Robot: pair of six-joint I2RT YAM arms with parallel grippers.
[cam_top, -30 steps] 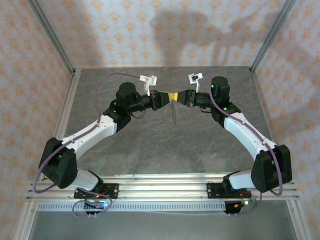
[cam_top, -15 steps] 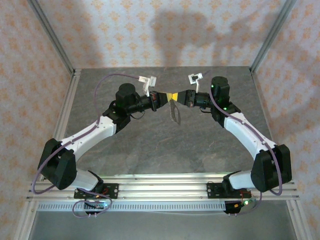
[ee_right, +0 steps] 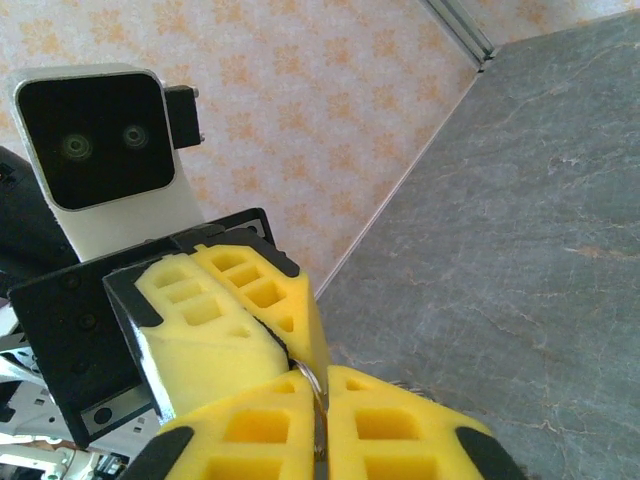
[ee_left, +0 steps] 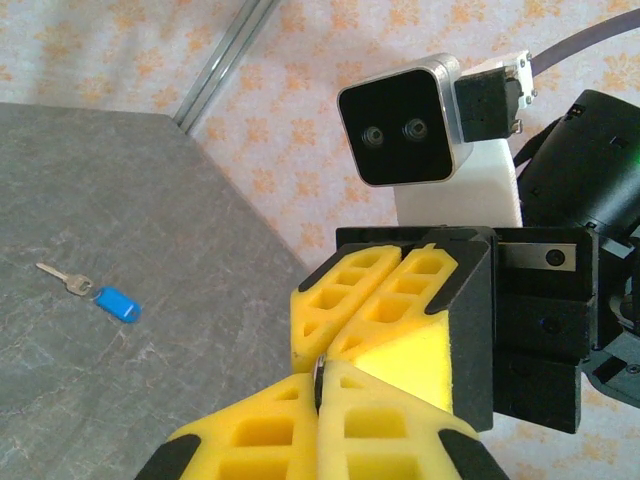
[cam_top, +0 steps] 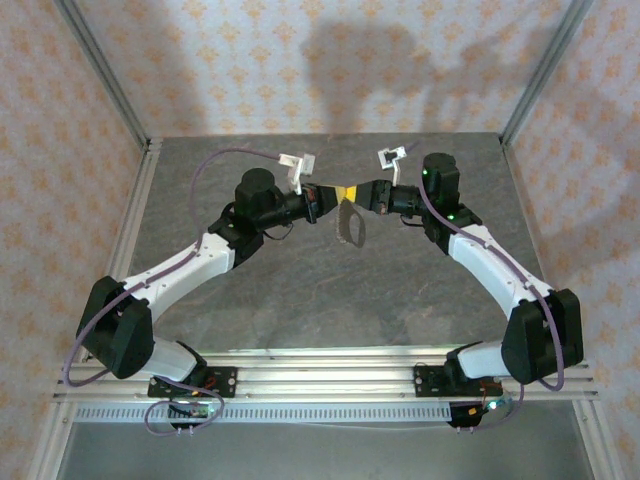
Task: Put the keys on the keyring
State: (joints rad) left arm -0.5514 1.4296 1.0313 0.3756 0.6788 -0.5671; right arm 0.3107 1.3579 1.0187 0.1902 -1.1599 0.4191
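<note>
Where the two arms meet tip to tip above the grey, stone-veined table (cam_top: 300,290), the left gripper (ee_left: 320,402) is pressed together on the thin metal wire of the keyring (cam_top: 346,224). It is yellow, cut with square pockets and black-edged. The right gripper (ee_right: 319,408), of the same build, is pinched on that wire too. Top view: a pale grey-tan oval loop hanging below the joined tips. Left wrist view: a metal key (ee_left: 112,300) with a glossy blue plastic tag at its head, lying flat on the table, well apart from both grippers.
</note>
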